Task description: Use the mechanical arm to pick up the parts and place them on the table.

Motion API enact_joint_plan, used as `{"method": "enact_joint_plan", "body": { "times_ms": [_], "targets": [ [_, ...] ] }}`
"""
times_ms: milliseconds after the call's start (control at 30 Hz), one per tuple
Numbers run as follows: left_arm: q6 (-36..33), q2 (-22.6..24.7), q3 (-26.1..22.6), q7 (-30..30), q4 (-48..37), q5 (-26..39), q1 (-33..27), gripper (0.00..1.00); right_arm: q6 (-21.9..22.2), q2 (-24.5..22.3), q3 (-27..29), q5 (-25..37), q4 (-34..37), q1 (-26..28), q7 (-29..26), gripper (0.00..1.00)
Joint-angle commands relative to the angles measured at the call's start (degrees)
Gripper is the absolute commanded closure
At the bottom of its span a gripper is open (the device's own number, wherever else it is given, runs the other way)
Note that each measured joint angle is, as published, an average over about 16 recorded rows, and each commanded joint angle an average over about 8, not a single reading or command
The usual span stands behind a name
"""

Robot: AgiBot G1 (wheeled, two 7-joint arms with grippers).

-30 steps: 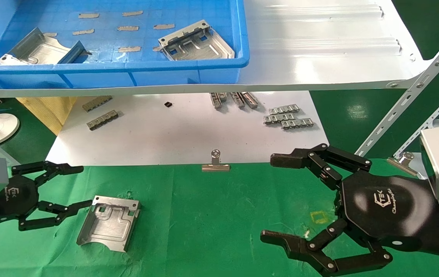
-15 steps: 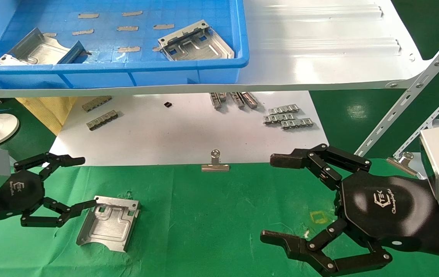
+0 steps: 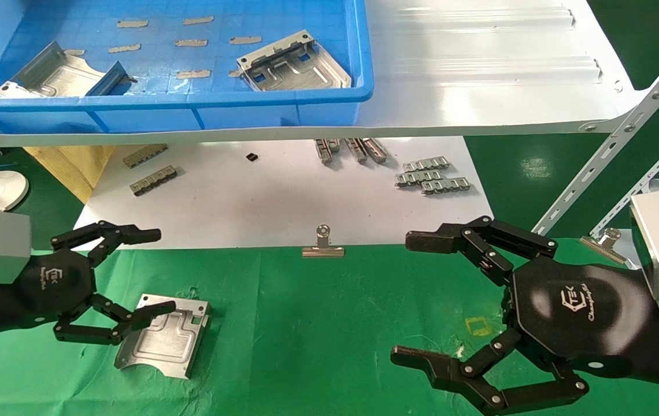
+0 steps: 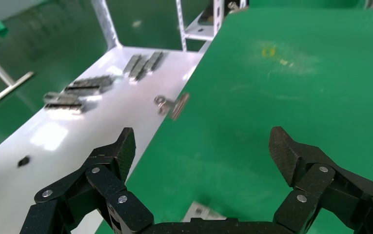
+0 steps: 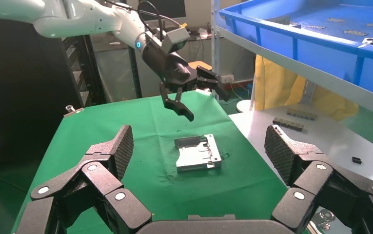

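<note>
Your left gripper (image 3: 133, 277) is hanging well above the part (image 3: 163, 335) lying flat on the table (image 3: 318, 335), jaws spread wide and holding nothing. In the right wrist view you can see daylight between it and that part (image 5: 198, 153), so it's not touching. One black finger (image 3: 144, 312) is sitting over the part's far-left corner in the head view, the other is reaching out over the white board (image 3: 283, 196) edge.

Taking the binder clip (image 3: 323, 245) at the table's back edge as your marker: the part is lying to the clip's left and nearer to you, upturned flange facing the clip side, curved cut-out edge facing you. The left gripper is to the left of that.

Your right gripper (image 3: 422, 300) is sitting to the right of the clip, over the green cloth, jaws wide open too and empty — a small yellow square mark (image 3: 478, 326) is showing just by its palm.

Two more parts are sitting in the blue bin (image 3: 283, 101) up on the white shelf (image 3: 480, 75), beyond the clip — one (image 3: 293, 62) near the bin's right end, one (image 3: 55, 72) at its left end. Small grey segmented strips (image 3: 432, 176) are lying on the white board behind the clip.
</note>
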State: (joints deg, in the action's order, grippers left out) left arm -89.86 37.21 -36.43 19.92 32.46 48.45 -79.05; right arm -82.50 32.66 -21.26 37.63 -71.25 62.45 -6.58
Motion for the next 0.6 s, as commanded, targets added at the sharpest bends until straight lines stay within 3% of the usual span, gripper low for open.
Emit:
{"method": "enact_joint_plan", "body": {
  "times_ms": [33,600],
  "targets": [
    [0.21,-0.11,1.03,-1.55,2.08,-0.33,0.88,0.00,0.00,0.00,0.00,0.00,0.00,0.00,0.00,0.00],
    [1.99,-1.05,9.77,-14.68,19.68,-3.15,8.37,0.00,0.00,0.00,0.00,0.00,0.00,0.00,0.00,0.00]
  ]
}}
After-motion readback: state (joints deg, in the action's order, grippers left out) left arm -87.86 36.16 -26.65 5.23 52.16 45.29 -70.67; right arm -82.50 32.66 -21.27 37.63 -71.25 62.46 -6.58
